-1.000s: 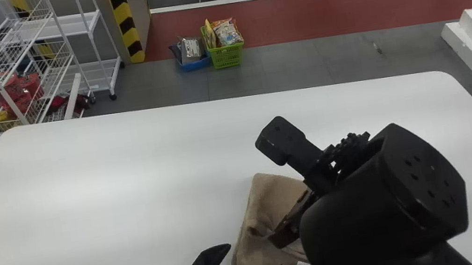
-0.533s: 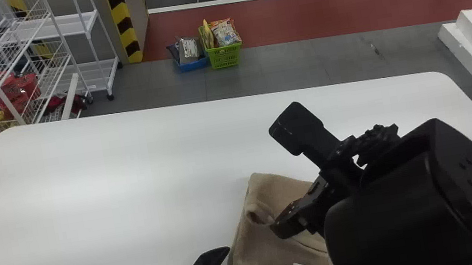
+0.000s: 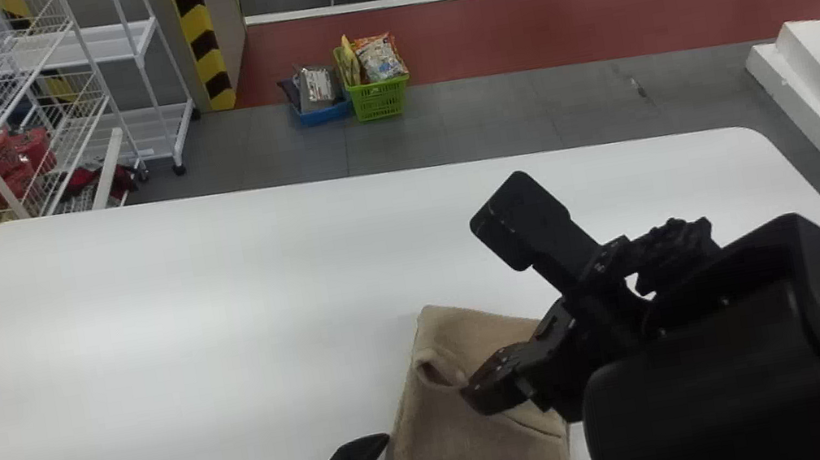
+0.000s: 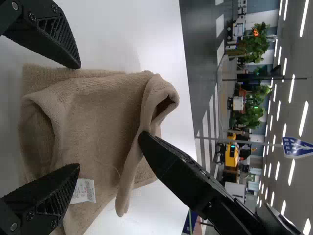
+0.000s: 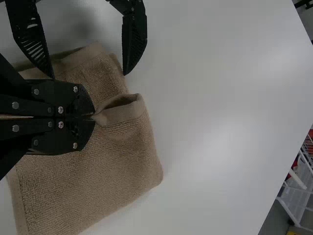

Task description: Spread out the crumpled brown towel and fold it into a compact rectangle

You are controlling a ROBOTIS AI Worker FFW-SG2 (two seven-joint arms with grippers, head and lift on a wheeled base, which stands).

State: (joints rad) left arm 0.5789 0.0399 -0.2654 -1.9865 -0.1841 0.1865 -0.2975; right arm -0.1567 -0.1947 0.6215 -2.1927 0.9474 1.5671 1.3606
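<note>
While the towel (image 3: 443, 439) lies well in from the far edge of the tabletop (image 3: 148, 345), we seem mid-fold: our right gripper (image 5: 94, 117) pinches its hem, our left gripper (image 4: 79, 116) has wide jaws. Next, we should lay that hem flat.

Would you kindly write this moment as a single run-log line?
right gripper: shut on fold of brown towel | left gripper: open, at towel's near left corner | towel: partly folded on white table, label showing
</note>
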